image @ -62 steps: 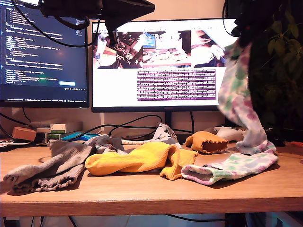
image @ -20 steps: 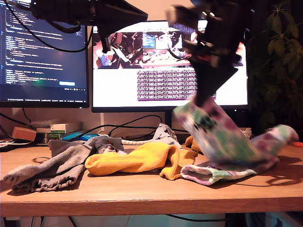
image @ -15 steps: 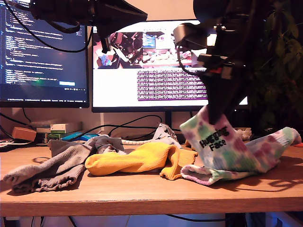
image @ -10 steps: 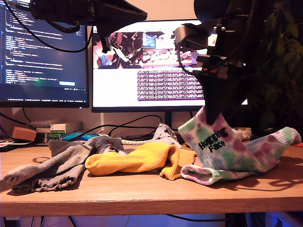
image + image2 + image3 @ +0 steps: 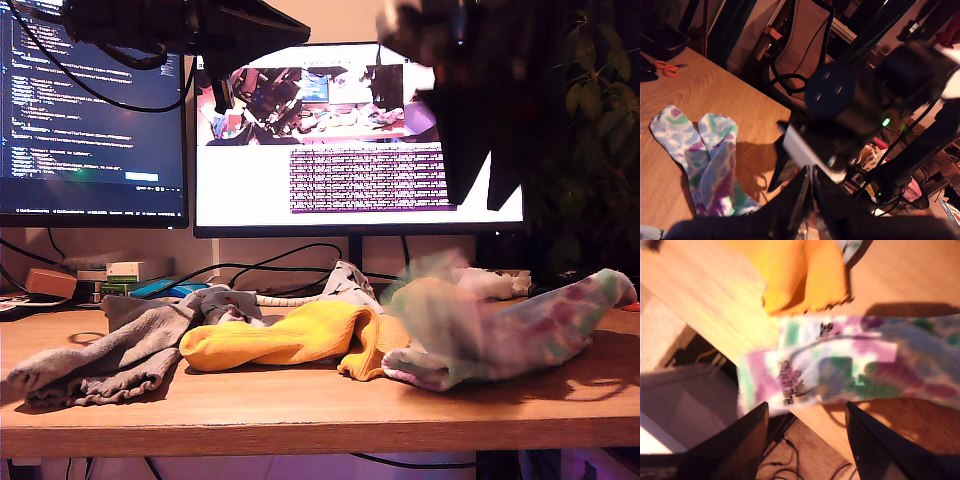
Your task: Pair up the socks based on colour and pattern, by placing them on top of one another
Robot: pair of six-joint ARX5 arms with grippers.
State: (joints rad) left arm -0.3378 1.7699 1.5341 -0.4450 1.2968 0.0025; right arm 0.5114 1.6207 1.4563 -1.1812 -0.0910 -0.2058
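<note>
Two pastel blotched fuzzy socks (image 5: 520,335) lie one over the other at the exterior view's right, the upper one's cuff (image 5: 435,300) blurred. They also show in the first wrist view (image 5: 705,155) and, with black lettering, in the second wrist view (image 5: 840,367). My second gripper (image 5: 475,195) hangs open above them, holding nothing, its dark fingers (image 5: 747,445) spread. A mustard-yellow sock (image 5: 290,335) lies mid-table, a grey ribbed sock (image 5: 110,355) at the exterior view's left, and a pale grey-blue sock (image 5: 345,280) behind. My first arm (image 5: 200,20) stays high at the exterior view's left, its fingers (image 5: 802,200) pressed together.
Two monitors (image 5: 340,140) stand at the back with cables beneath. A plant (image 5: 600,100) fills the exterior view's right. Small boxes (image 5: 120,272) sit at the back on the exterior view's left. Orange scissors (image 5: 670,67) lie on the wood beyond the blotched socks. The table's front edge (image 5: 300,430) is close.
My second gripper carried the blotched sock down onto its match, then opened and rose. The released cuff is dropping onto the lower sock. The first arm has not moved.
</note>
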